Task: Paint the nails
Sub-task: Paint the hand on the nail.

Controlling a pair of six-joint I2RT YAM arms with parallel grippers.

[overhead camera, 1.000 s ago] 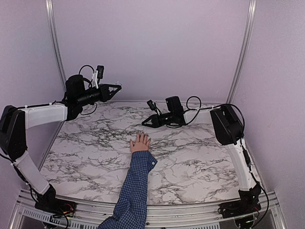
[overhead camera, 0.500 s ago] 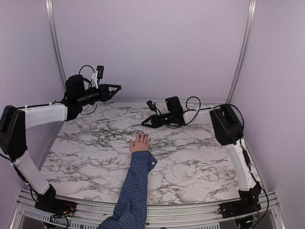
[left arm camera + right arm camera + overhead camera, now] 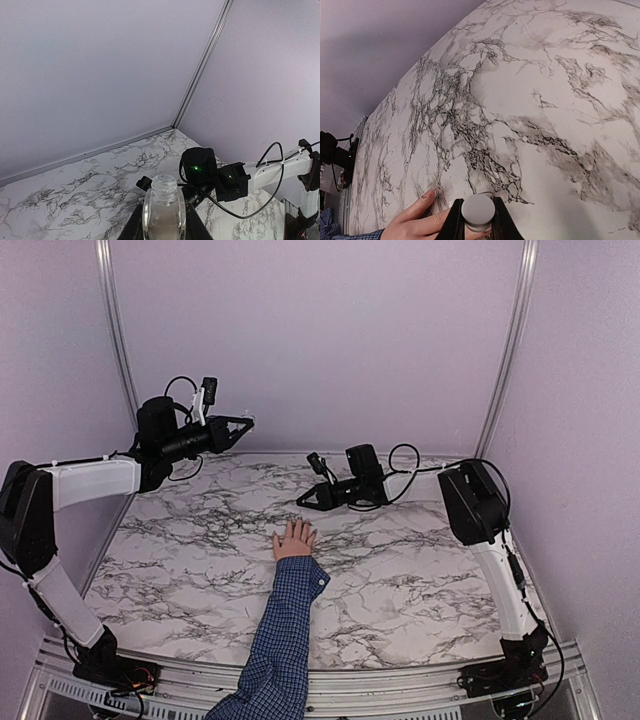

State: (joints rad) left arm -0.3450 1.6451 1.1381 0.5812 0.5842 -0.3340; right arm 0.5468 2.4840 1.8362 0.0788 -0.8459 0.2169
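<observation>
Nails (image 3: 429, 194) are on the small hand (image 3: 293, 539), palm down. Right gripper (image 3: 477, 224), clamped on what's probably the brush cap (image 3: 478, 209), hovers just past that hand; left gripper (image 3: 164, 227) grips the open polish bottle (image 3: 164, 207), well away from it. I'd lower slowly, stroke lightly.

Nails (image 3: 296, 526) too tiny overhead; hand (image 3: 415, 222) and bottle (image 3: 164, 215) cut by bottom edges.

The sleeve (image 3: 285, 630) and hand (image 3: 293, 540) run up the middle of the counter (image 3: 170, 560) from the near edge, with open marble either side. My right claw (image 3: 301, 501), gripping a cap (image 3: 478, 212), hangs low just beyond the hand. My left claw (image 3: 249, 422), clamped on a bottle (image 3: 162, 215), rides high by the back wall (image 3: 320, 340).
</observation>
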